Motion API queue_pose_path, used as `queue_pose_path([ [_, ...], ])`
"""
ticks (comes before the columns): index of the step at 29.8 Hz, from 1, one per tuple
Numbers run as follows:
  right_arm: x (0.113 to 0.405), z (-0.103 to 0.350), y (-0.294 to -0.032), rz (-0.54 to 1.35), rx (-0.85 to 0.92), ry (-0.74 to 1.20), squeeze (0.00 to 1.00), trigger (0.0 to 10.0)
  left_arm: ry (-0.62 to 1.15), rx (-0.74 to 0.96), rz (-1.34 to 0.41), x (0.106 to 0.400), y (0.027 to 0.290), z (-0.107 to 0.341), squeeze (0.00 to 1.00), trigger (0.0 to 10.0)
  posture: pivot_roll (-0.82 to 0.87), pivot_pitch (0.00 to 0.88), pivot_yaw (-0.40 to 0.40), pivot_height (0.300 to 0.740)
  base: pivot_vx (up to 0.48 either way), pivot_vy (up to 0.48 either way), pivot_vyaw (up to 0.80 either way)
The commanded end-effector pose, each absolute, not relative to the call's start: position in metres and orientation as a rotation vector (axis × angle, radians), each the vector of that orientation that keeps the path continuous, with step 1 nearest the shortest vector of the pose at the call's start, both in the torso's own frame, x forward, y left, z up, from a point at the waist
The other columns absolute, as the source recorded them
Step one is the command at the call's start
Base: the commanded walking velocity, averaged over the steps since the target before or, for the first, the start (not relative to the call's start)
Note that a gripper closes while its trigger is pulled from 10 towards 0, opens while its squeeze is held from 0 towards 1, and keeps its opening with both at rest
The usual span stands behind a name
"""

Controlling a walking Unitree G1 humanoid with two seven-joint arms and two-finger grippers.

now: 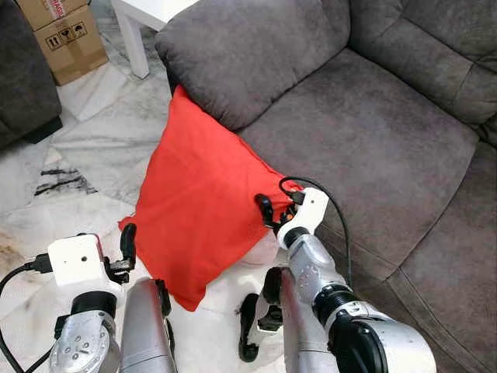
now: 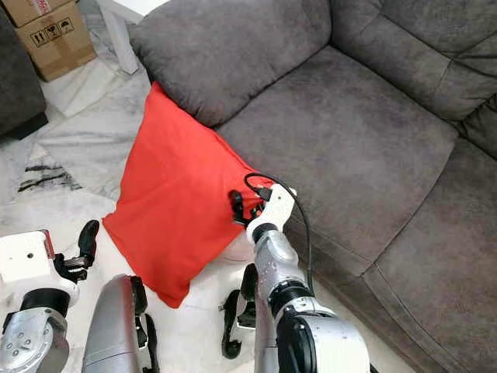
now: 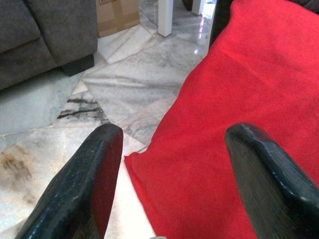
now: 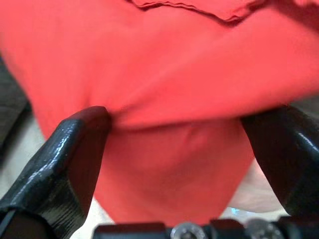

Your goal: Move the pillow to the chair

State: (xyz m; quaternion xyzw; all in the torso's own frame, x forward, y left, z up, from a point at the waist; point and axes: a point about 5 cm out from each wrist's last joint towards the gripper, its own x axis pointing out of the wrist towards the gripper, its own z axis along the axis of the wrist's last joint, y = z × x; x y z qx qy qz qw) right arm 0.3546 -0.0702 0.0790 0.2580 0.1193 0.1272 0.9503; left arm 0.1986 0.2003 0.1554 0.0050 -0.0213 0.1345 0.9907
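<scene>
Here I am at the red pillow (image 1: 198, 206), which stands on edge on the marble floor (image 1: 101, 148), its far corner leaning against the grey sofa's (image 1: 373, 140) armrest (image 1: 248, 54). My right claw (image 1: 272, 208) is at the pillow's right corner, fingers spread wide with red fabric bulging between them, nothing pinched yet. My left claw (image 1: 128, 249) waits near the pillow's left corner, fingers parted too, with cloth ahead of them and floor to one side.

What worries me: from the right wrist view I've got a fold of the cover between the fingers (image 4: 75, 154), and I judge that closing on thin cloth alone could let the pillow sag and peel out as I lift. If only one side grips, the thing will likely swing and drag its near corner across the floor. My right wrist cable (image 1: 334, 210) loops close to the sofa seat; a snag there seems possible if I turn sharply.

Around me: a cardboard box (image 1: 66, 35) far left, a white table leg (image 1: 136, 39) beside it, and a dark upholstered piece (image 1: 23, 85) at the far left edge, perhaps the chair, though I can't tell. The table leg and box sit along that way, so I'd carry the pillow high and wide of them.
</scene>
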Motion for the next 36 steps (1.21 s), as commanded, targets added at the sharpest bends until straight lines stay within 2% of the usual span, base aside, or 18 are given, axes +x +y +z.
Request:
queue_pose_path([
  [1, 0.3481, 0.0693, -0.0669, 0.276, 0.547, 0.281, 0.00, 10.0, -0.036, 0.015, 0.276, 0.1937, 0.1995, 0.1560, 0.00, 10.0, 0.26, 0.471, -0.190, 0.575, 0.000, 0.000, 0.00],
  [4, 0.3479, 0.0707, -0.0647, 0.293, 0.568, 0.268, 0.00, 10.0, -0.036, 0.014, 0.273, 0.1940, 0.1988, 0.1557, 0.00, 10.0, 0.26, 0.471, -0.190, 0.575, 0.000, 0.000, 0.00],
  [6, 0.3475, 0.0706, -0.0641, 0.300, 0.580, 0.267, 0.00, 0.0, -0.036, 0.013, 0.272, 0.1940, 0.1985, 0.1558, 0.00, 10.0, 0.25, 0.473, -0.191, 0.575, 0.000, 0.000, 0.00],
  [36, 0.3454, 0.0717, -0.0605, 0.352, 0.672, 0.238, 0.00, 0.0, -0.027, 0.002, 0.266, 0.1943, 0.1959, 0.1535, 0.00, 10.0, 0.25, 0.480, -0.197, 0.575, 0.000, 0.000, 0.00],
])
